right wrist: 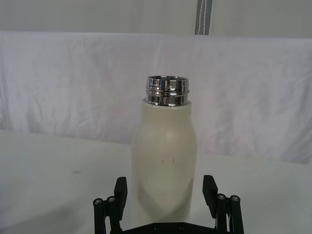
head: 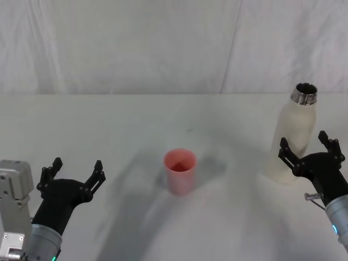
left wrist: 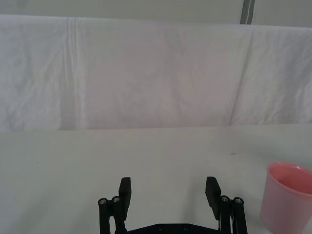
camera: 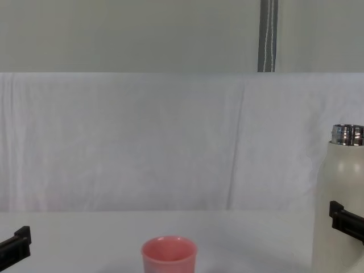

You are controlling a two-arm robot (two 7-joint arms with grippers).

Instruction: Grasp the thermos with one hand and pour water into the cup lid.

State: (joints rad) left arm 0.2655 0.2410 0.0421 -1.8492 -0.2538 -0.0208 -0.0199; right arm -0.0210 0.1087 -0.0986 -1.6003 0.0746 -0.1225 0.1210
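Observation:
The thermos [head: 293,130] is a tall cream-white bottle with an open steel neck, upright at the table's right. It also shows in the right wrist view [right wrist: 165,146] and the chest view [camera: 340,187]. My right gripper [head: 303,140] is open, and its fingers [right wrist: 120,187] are just short of the bottle's lower body. The cup lid [head: 180,171], a small pink cup, stands upright mid-table, also seen from the chest [camera: 169,256] and the left wrist [left wrist: 287,197]. My left gripper [head: 76,164] hangs open and holds nothing at the near left, well left of the cup.
The white table [head: 119,130] runs back to a wall draped in white cloth [head: 163,43]. Open tabletop lies between the pink cup and the bottle. A grey vertical post [camera: 268,35] stands behind the cloth.

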